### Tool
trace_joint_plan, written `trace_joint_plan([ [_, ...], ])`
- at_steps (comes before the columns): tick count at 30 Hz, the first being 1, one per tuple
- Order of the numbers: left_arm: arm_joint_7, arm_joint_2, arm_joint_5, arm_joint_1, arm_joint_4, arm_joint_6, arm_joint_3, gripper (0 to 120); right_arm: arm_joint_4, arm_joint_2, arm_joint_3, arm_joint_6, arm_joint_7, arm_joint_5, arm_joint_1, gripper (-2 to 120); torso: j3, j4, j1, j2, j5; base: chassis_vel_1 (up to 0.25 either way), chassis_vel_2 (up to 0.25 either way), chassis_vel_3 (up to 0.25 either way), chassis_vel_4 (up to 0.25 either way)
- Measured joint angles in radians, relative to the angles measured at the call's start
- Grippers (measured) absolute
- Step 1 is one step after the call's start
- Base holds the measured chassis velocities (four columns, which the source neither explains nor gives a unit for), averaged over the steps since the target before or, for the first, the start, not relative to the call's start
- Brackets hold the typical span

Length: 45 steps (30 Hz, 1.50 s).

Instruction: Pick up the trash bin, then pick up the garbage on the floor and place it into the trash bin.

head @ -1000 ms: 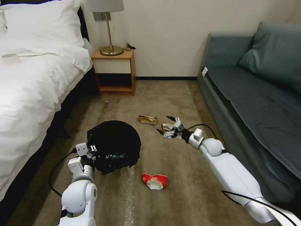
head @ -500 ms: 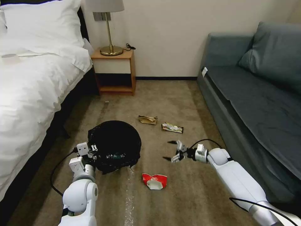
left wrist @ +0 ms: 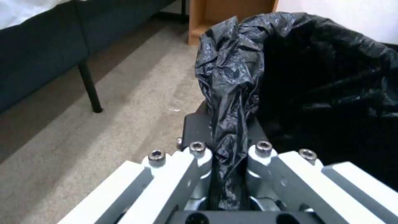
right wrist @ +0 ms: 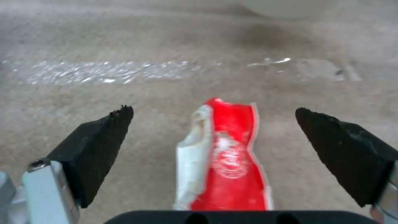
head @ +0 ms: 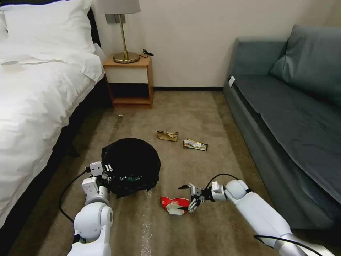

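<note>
Left: the left gripper (head: 106,170) is clamped on the left rim of the trash bin (head: 130,167); in the left wrist view a fold of the black bag liner (left wrist: 232,102) is seen pinched between its fingers (left wrist: 195,155). The bin is seen over the carpet (head: 213,117) just beside the bed (head: 35,106), whose white bedding lies along the carpet's left edge.

Centre: a crushed red-and-white cup (head: 174,205) lies on the carpet to the right of the bin, near the bottom edge of the head view. A crumpled brown paper bag (head: 167,135) and a flat snack wrapper (head: 195,144) lie farther back, close together, toward the nightstand (head: 130,80) at the wall.

Right: the right gripper (head: 187,197) is held low at the cup's right end, its black fingers (right wrist: 99,146) spread wide on either side of the cup (right wrist: 226,155) without touching it. A grey sofa (head: 291,117) bounds the carpet's right edge.
</note>
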Motion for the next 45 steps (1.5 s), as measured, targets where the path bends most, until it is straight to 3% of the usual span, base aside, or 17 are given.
trace_joint_plan([
  [26, 0.013, 0.000, 0.014, 0.027, -0.031, -0.012, 0.015, 5, -0.230, 0.114, 0.054, 0.060, 0.023, -0.116, 0.031, 99, 0.000, -0.0002, 0.000, 0.000, 0.0002, 0.000, 0.000, 0.000, 0.000],
  [45, 0.013, 0.000, 0.014, 0.028, -0.035, -0.013, 0.015, 5, -0.259, 0.113, 0.077, 0.082, 0.056, -0.103, 0.026, 32, 0.000, -0.0002, 0.000, 0.000, 0.0000, 0.000, 0.000, 0.000, 0.000],
])
